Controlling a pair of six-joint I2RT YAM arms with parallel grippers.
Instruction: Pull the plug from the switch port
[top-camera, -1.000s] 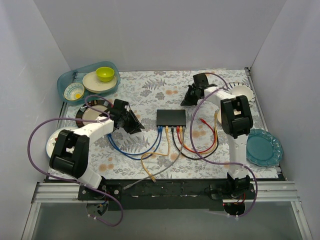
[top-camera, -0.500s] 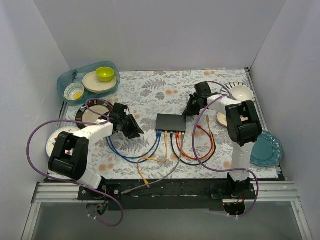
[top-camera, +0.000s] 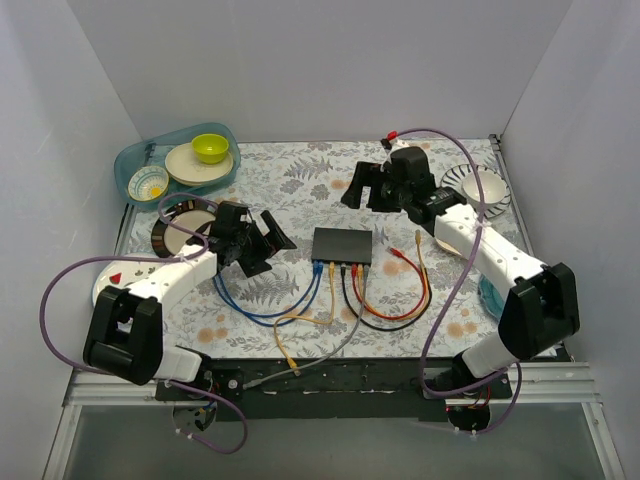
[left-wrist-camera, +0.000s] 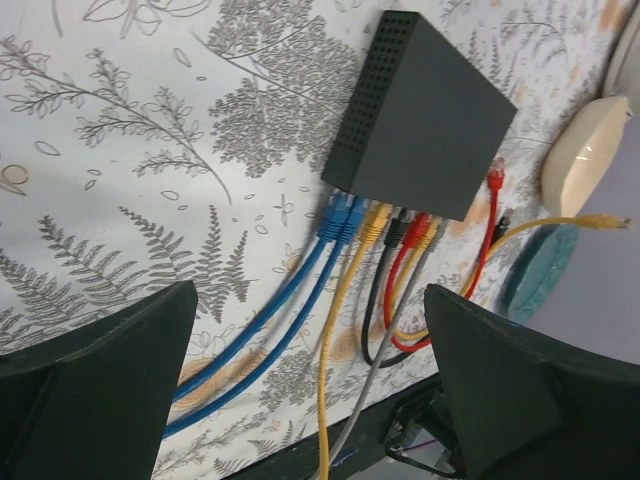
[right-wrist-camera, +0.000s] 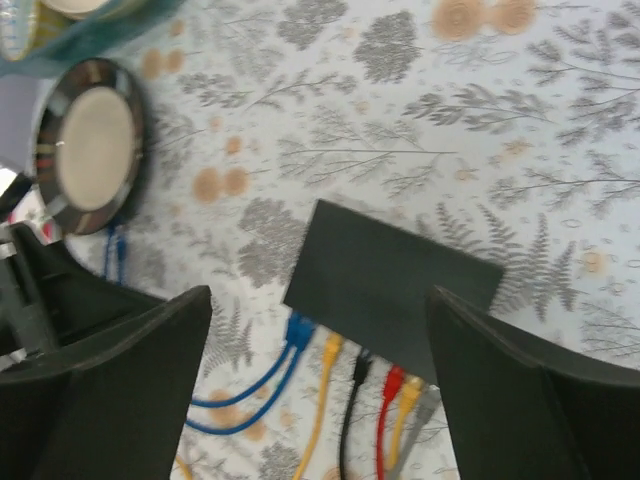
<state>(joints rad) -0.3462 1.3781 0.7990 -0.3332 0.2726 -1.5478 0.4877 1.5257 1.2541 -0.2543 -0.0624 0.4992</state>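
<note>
The black switch (top-camera: 342, 241) lies flat mid-table. Along its near edge sit two blue plugs (left-wrist-camera: 338, 214), a yellow one (left-wrist-camera: 375, 220), then black, red (left-wrist-camera: 415, 228), orange and grey. Their cables loop toward the front edge. My left gripper (top-camera: 268, 250) hovers open just left of the switch, with nothing between its fingers (left-wrist-camera: 100, 380). My right gripper (top-camera: 366, 192) hangs open above and behind the switch, which shows below it in the right wrist view (right-wrist-camera: 395, 285); its fingers (right-wrist-camera: 530, 380) hold nothing.
A loose red plug (top-camera: 400, 252) and a loose yellow plug (top-camera: 417, 237) lie right of the switch. A teal tub of bowls (top-camera: 175, 165) stands back left, with a dark-rimmed plate (top-camera: 185, 225) near it. A white bowl (top-camera: 482, 186) sits back right. White walls enclose the table.
Both grippers have opened. The right arm has stretched out and its gripper rose to behind the switch. The left gripper stayed left of the switch.
</note>
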